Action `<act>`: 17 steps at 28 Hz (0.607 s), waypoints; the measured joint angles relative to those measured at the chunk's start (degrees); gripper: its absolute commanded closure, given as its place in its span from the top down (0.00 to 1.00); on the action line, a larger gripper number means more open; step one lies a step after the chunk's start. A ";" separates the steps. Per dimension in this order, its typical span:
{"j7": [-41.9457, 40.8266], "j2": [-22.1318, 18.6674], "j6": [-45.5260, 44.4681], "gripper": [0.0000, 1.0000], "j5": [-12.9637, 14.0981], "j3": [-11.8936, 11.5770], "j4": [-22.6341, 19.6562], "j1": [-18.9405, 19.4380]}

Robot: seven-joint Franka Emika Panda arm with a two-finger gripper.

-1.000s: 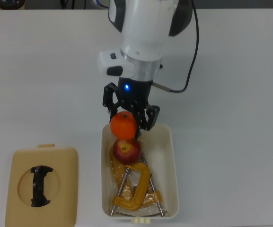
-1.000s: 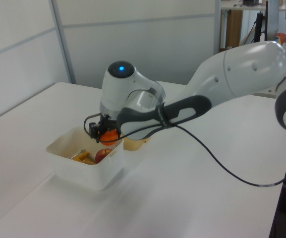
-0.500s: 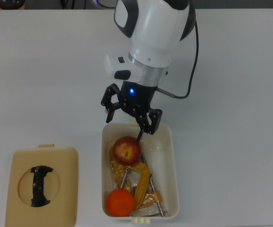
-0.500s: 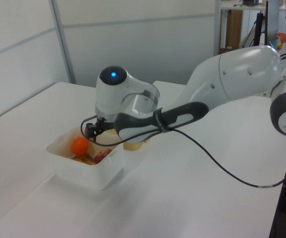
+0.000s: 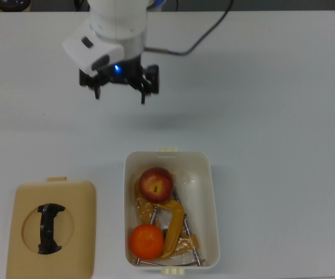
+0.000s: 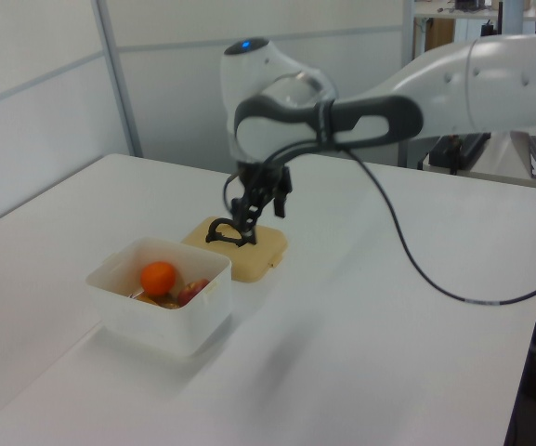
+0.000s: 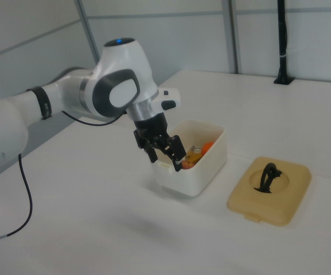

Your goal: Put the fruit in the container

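**White table, fruit in tub**

White table (image 5: 283,116) bears the container (image 5: 205,174). Inside: apple (image 5: 156,183) at the top view's upper end, orange (image 5: 146,242) at the lower, beside yellow clamps (image 5: 173,224). Tan lid (image 5: 51,229) lies nearby. My gripper (image 5: 121,88) hangs well apart, fingers spread, empty.

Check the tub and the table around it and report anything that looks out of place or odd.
Nothing is spilled or damaged. The one oddity: the tub holds yellow clamps under and beside the apple and orange, tools mixed with fruit. The lid lies flat on the table beside the tub. The gripper hangs empty, away from the tub.
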 measured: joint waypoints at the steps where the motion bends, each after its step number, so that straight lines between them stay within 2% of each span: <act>1: -2.01 -1.25 -2.53 1.00 0.00 -0.38 0.03 -0.20; 8: -10.24 -6.57 -12.07 1.00 -0.01 -0.75 0.01 -3.75; 17: -13.29 -8.50 -13.54 1.00 -0.01 -0.74 -0.11 -7.55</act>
